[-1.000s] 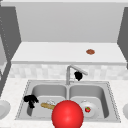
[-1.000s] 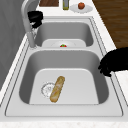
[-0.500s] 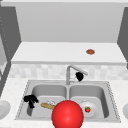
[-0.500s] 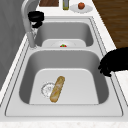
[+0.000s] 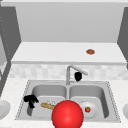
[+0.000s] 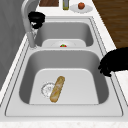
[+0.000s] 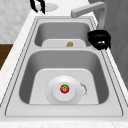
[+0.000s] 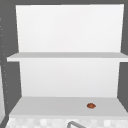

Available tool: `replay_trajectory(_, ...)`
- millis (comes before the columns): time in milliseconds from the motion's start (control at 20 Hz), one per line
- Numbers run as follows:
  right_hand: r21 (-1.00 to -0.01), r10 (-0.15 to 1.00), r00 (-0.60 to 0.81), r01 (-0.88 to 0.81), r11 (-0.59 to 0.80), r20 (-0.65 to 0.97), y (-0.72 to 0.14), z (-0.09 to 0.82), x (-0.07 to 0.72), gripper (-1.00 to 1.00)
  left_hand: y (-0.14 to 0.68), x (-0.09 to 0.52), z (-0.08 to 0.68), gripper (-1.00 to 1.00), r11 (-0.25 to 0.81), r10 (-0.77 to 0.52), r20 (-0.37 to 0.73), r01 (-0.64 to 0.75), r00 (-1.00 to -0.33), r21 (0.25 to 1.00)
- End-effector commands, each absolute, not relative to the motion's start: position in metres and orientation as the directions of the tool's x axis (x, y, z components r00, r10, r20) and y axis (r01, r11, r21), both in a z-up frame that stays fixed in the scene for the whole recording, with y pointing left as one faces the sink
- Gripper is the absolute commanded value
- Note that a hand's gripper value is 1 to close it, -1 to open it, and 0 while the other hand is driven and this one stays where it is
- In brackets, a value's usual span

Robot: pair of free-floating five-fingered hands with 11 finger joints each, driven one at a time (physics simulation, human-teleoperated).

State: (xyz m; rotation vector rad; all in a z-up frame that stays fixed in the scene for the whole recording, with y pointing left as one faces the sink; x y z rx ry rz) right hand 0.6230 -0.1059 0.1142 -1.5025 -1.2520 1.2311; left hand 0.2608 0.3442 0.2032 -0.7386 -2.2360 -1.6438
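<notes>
Front view: left hand (image 5: 30, 100) hanging over the front-left corner of the brushed-steel double sink (image 5: 112, 100), fingers drooping loose and relaxed, holding nothing. Right hand (image 5: 78, 75) hovering at the back of the sink, just beside the grey steel faucet (image 5: 68, 73) and under its spout; wide or closed, cannot tell, nor whether touching the faucet.

Golden-brown bread loaf (image 6: 57, 88) lying flat on the floor of the sink's left basin, one end over the round metal drain strainer (image 6: 46, 89), well apart from both hands. Round white plate (image 7: 51, 96) on the floor of the sink's right basin, carrying a small red tomato (image 7: 64, 88). Large glossy red ball (image 5: 67, 115) at the sink's front edge.

Judged from this: nothing gripped or lifted, loaf and plate untouched.
</notes>
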Motion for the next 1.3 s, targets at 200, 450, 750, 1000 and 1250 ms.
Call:
replay_trajectory(200,-0.958,0.980,0.036,0.210,-0.197,-0.194,-0.088,0.106,0.616,1.00,0.344,0.261,0.203,0.00,0.227,0.241,0.497,0.546,-0.834,0.807)
replay_trajectory(450,-0.953,0.980,0.062,0.232,-0.196,-0.187,-0.080,0.101,0.617,1.00,0.344,0.261,0.203,0.00,0.227,0.241,0.497,0.546,-0.834,0.807)
replay_trajectory(750,-0.944,0.980,0.089,0.268,-0.194,-0.177,-0.077,0.098,0.618,1.00,0.344,0.261,0.203,0.00,0.227,0.241,0.497,0.546,-0.834,0.807)
replay_trajectory(1000,-0.942,0.980,0.111,0.276,-0.193,-0.168,-0.077,0.093,0.619,1.00,0.344,0.261,0.203,0.00,0.227,0.241,0.497,0.546,-0.834,0.807)
replay_trajectory(1250,-0.944,0.979,0.125,0.271,-0.190,-0.162,-0.078,0.088,0.620,1.00,0.344,0.261,0.203,0.00,0.227,0.241,0.497,0.546,-0.834,0.807)
